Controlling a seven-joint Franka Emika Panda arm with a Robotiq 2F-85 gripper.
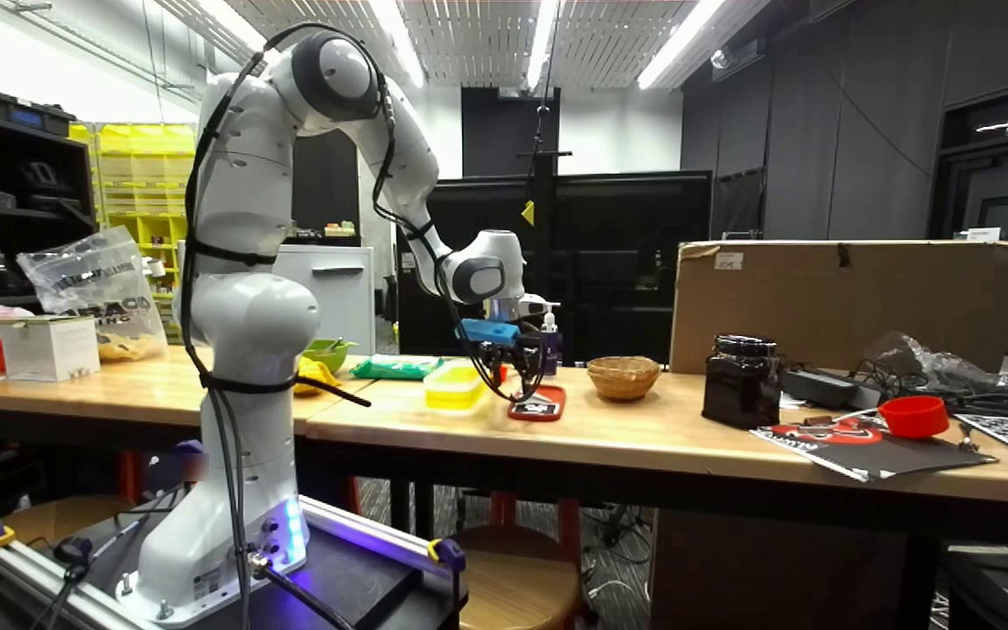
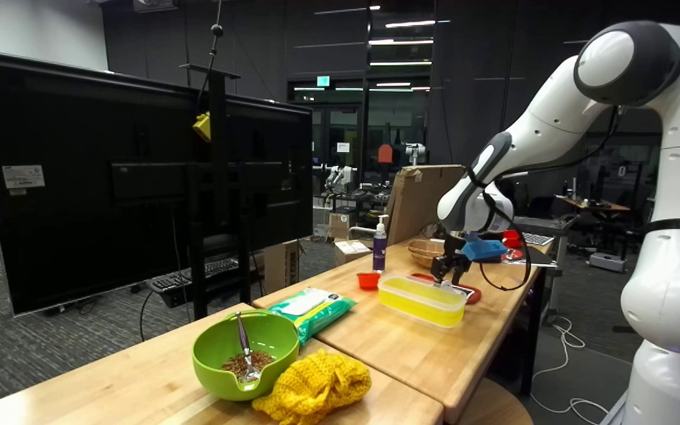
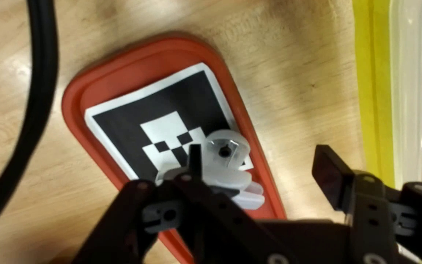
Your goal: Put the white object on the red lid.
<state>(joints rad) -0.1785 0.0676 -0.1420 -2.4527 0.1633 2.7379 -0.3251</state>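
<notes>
The red lid [image 3: 123, 69] is oblong with rounded corners and bears a black-and-white patterned sheet. It lies flat on the table, and shows in both exterior views [image 1: 560, 402] [image 2: 474, 297]. The white object [image 3: 227, 178], translucent with rounded lobes and a dark hole, lies over the lid's sheet and its red edge area. My gripper [image 3: 261, 168] is open, low over the lid, as both exterior views show [image 1: 521, 385] [image 2: 446, 278]. The left finger in the wrist view covers part of the white object; whether they touch I cannot tell. The right finger is apart from it, over the wood.
A yellow container [image 2: 422, 302] stands beside the lid, near my right finger in the wrist view [image 3: 374, 91]. A red cup [image 2: 368, 280], a pump bottle [image 2: 379, 251] and a woven basket [image 1: 624, 378] stand nearby. A dark jar [image 1: 741, 383] stands farther along.
</notes>
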